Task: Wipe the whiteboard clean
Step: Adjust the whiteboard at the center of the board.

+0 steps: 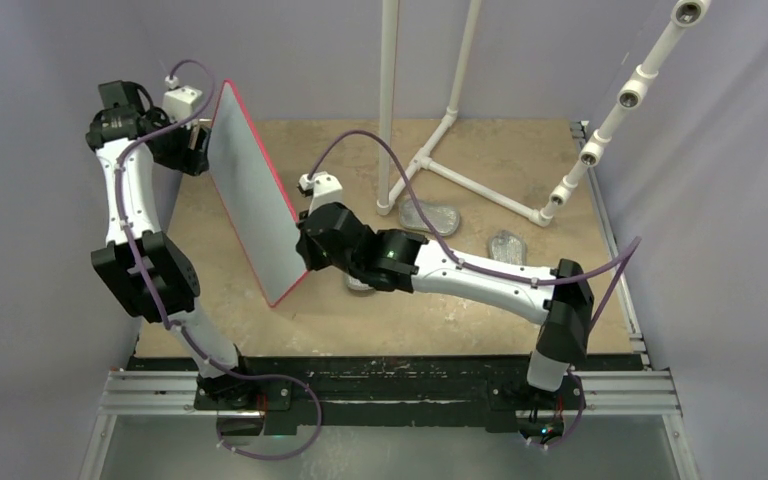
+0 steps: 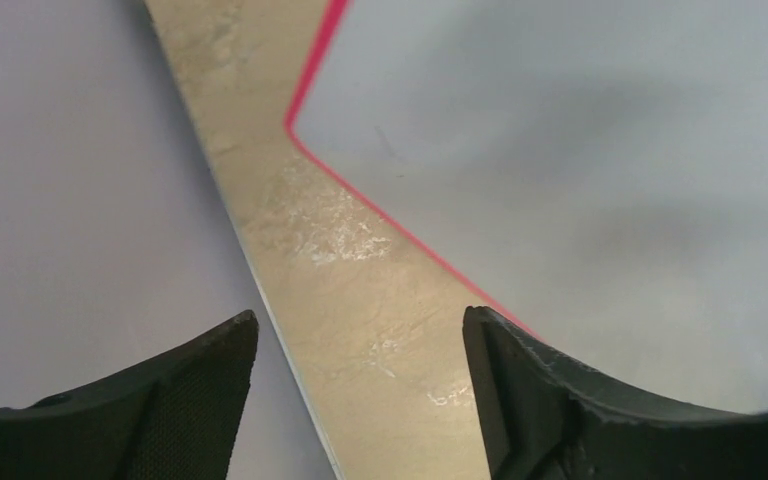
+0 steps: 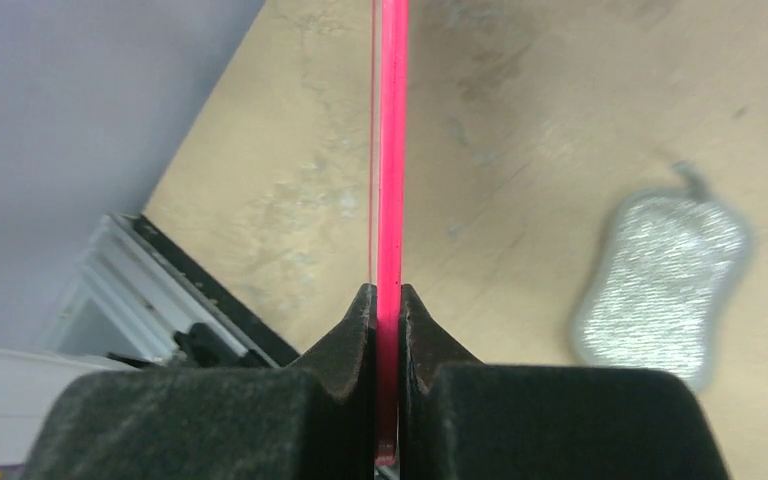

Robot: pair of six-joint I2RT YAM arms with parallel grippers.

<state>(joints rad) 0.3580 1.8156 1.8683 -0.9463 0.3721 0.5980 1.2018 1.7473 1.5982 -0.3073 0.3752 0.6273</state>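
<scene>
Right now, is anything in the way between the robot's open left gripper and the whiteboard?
No, nothing visible. The left gripper stands open right by the whiteboard, near its red-rimmed corner, with only bare table showing between its fingers. The right gripper is shut on the whiteboard's edge.

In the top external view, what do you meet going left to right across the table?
left gripper, open → whiteboard, standing on edge → right gripper, shut on the board's rim → silvery pad → second silvery pad → angled white pipe
</scene>
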